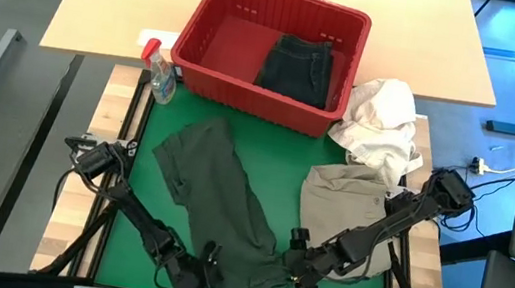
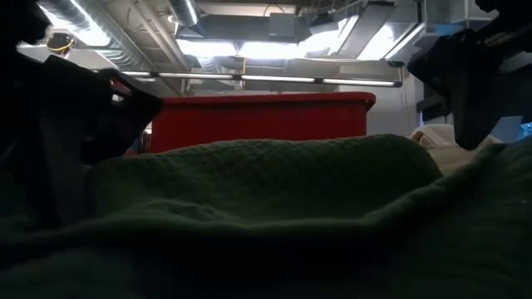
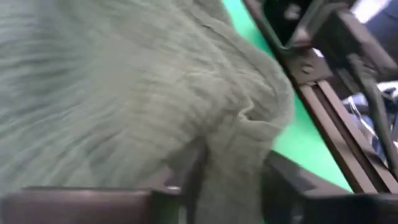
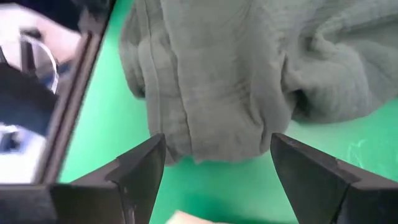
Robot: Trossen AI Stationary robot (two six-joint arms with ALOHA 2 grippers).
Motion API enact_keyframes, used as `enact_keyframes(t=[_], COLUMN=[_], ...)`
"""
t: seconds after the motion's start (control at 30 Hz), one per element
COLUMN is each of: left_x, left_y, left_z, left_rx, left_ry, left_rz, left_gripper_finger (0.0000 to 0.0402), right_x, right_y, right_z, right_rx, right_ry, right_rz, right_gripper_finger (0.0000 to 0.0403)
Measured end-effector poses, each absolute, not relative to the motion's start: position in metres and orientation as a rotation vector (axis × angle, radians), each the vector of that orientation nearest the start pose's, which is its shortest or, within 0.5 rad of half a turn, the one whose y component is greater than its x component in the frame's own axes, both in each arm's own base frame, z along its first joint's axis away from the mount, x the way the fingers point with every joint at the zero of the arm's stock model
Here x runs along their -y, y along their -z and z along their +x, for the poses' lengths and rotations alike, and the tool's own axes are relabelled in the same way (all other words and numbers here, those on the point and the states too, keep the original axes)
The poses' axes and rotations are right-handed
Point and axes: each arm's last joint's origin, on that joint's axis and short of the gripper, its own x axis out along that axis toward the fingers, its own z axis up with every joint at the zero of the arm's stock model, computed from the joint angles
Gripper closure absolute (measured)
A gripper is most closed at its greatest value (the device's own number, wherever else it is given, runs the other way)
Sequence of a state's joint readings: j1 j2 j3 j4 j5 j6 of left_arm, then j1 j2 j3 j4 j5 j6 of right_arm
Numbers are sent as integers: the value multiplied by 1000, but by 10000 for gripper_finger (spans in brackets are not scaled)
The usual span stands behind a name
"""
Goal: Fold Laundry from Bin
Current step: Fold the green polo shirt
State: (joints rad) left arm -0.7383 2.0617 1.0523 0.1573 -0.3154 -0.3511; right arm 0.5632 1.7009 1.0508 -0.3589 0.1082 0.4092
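Both arms work the near edge of the tabletop [image 1: 131,106], where a dark grey-green waffle-knit garment [image 1: 219,199] lies crumpled diagonally across the green mat [image 1: 138,238]. The left end effector [image 1: 190,281] sits buried in the garment's near end; whether it has pinched the fabric, I cannot tell. The right end effector [image 4: 214,168] hovers with its jaws wide apart and empty, lined up on a bunched hem, likely for a matching pinch. A khaki-beige folded garment [image 1: 347,192] lies just beside it, crowding the right side. Behind, the red slotted plastic basket [image 1: 223,68] holds one dark garment [image 1: 299,67]; a white cloth bundle [image 1: 382,121] leans at its corner. Open mat remains on the left for spreading.
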Motion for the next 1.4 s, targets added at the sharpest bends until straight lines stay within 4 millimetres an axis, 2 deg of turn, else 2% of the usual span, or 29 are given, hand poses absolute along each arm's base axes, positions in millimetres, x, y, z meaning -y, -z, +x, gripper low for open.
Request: enact_keyframes(t=[0.13, 0.17, 0.4, 0.53, 0.7, 0.87, 1.0, 1.1, 1.33, 1.4], left_x=[254, 254, 260, 263, 263, 263, 264, 263, 265, 267], left_y=[-89, -90, -109, -116, -116, -116, -117, -117, -117, -118], left_z=[293, 292, 278, 275, 274, 274, 274, 274, 272, 270], left_rx=[-800, -802, -784, -756, -755, -753, -752, -750, -751, -748], left_ry=[193, 183, 128, 102, 80, 76, 68, 60, 36, 33], left_rz=[29, 10, -75, -114, -144, -151, -169, -178, -238, -255], left_gripper_finger=[375, 386, 396, 397, 397, 396, 396, 396, 398, 398], right_x=[-182, -184, -203, -209, -216, -218, -212, -206, -194, -193], right_y=[-178, -177, -167, -153, -133, -122, -120, -120, -119, -121], right_z=[284, 283, 279, 284, 291, 292, 296, 300, 305, 302], right_rx=[-1053, -1057, -977, -933, -925, -949, -956, -958, -968, -968], right_ry=[-284, -300, -301, -234, -270, -268, -264, -258, -234, -214], right_rz=[-10, -33, -183, -263, -266, -306, -323, -338, -428, -487], right_gripper_finger=[111, 111, 111, 111, 111, 111, 118, 161, 362, 387])
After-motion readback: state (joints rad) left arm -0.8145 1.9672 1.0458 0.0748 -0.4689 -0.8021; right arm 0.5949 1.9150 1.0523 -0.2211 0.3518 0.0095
